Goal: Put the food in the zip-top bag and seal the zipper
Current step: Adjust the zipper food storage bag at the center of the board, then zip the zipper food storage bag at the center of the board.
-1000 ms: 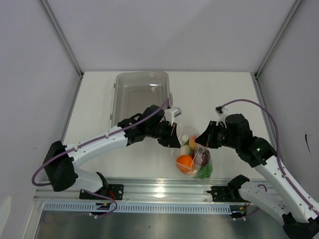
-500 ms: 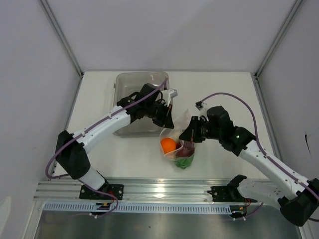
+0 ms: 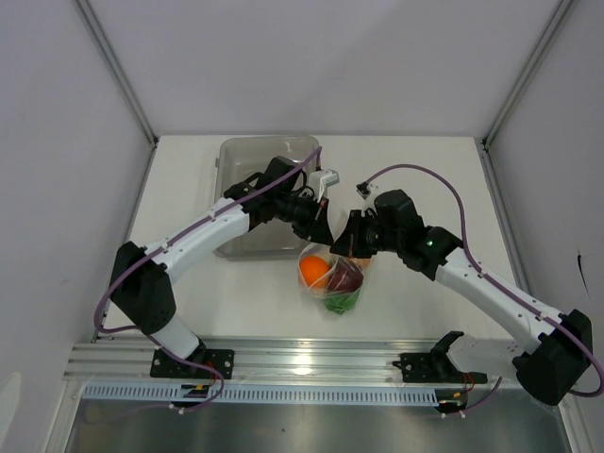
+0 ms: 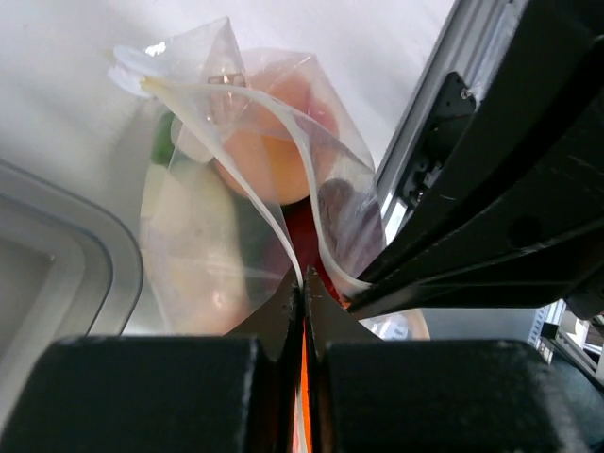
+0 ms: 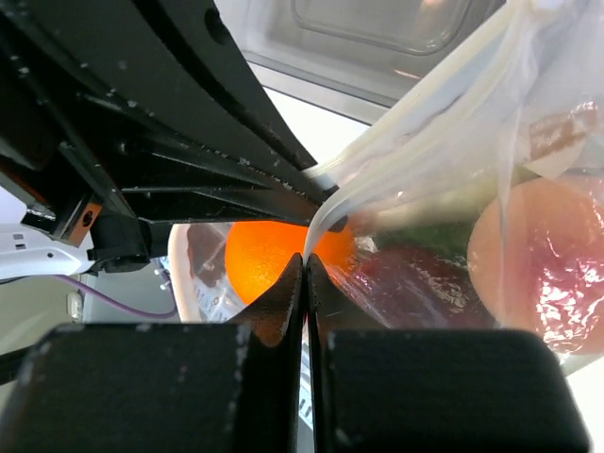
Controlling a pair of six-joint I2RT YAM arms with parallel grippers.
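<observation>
The clear zip-top bag [image 3: 332, 278] hangs between my two grippers, a little above the table, with the food inside: an orange [image 3: 314, 272], a dark red bulb [image 3: 347, 275], green lettuce [image 3: 341, 303] and a peach-coloured fruit [image 5: 533, 260]. My left gripper [image 3: 321, 236] is shut on the bag's mouth edge [image 4: 283, 241]. My right gripper [image 3: 351, 242] is shut on the same zipper strip [image 5: 326, 212] from the other side. The two grippers almost touch. The orange [image 5: 274, 255] and the red bulb [image 5: 415, 283] show through the plastic in the right wrist view.
A grey translucent rectangular tray [image 3: 247, 184] stands at the back left, right behind my left arm. The metal rail [image 3: 302, 363] runs along the table's near edge.
Both grippers have carried the bag away from the near edge, up and to the left, towards the tray. The grippers have come closer together at the bag's mouth.
</observation>
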